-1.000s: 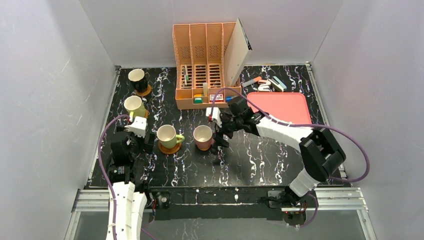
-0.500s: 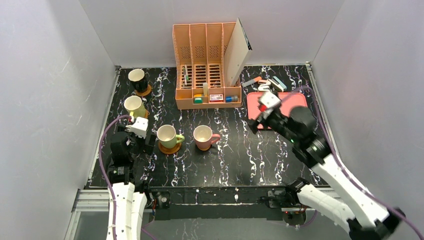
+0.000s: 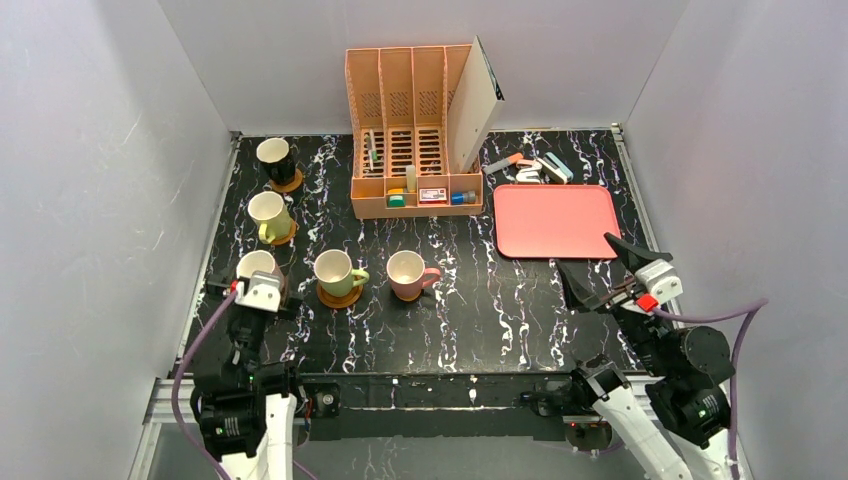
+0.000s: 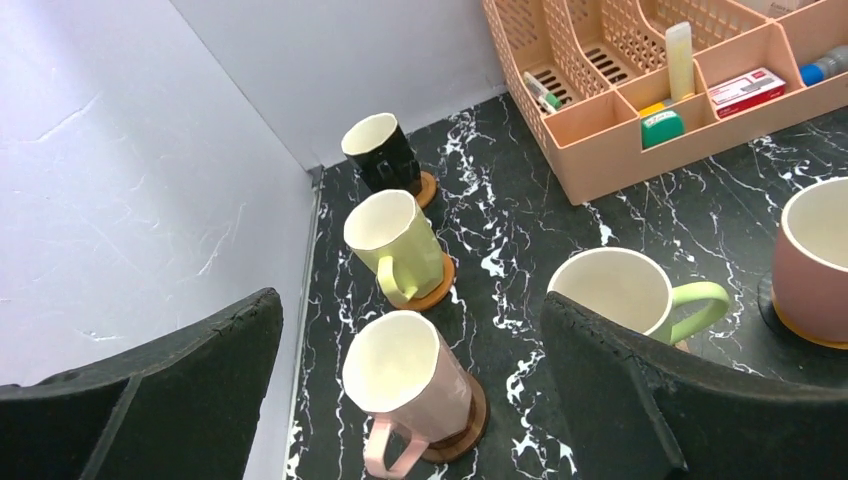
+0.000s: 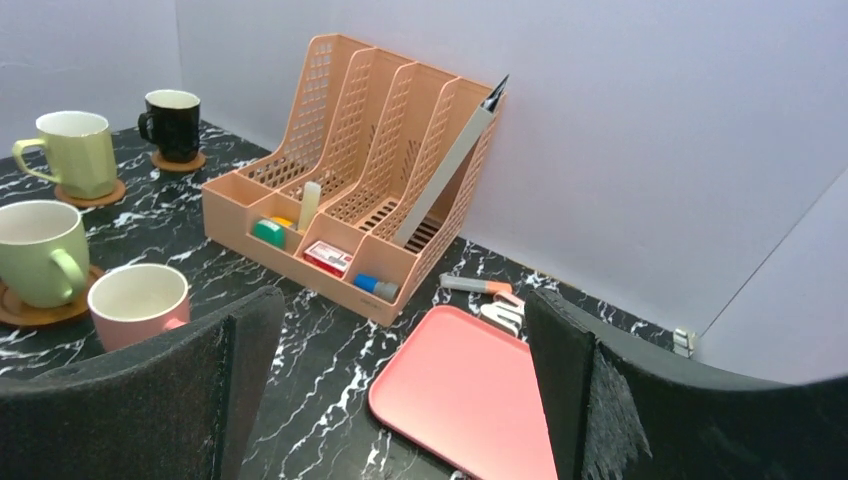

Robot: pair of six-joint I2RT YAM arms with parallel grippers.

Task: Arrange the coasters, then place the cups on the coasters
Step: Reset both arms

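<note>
Now: left pincer and right pincer hang nearest the bases, both spread and empty.

Risk: the left pincer sits just beside the pale cup; a low swing could knock it off its coaster.

All cups upright, cream inside, each on a coaster, left and in front of the organizer: green cup, pink cup, pale pink cup, then yellow cup, black cup farthest.

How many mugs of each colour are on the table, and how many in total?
black mug: 1
yellow mug: 1
olive green mug: 1
pink mug: 2
Total: 5
</note>
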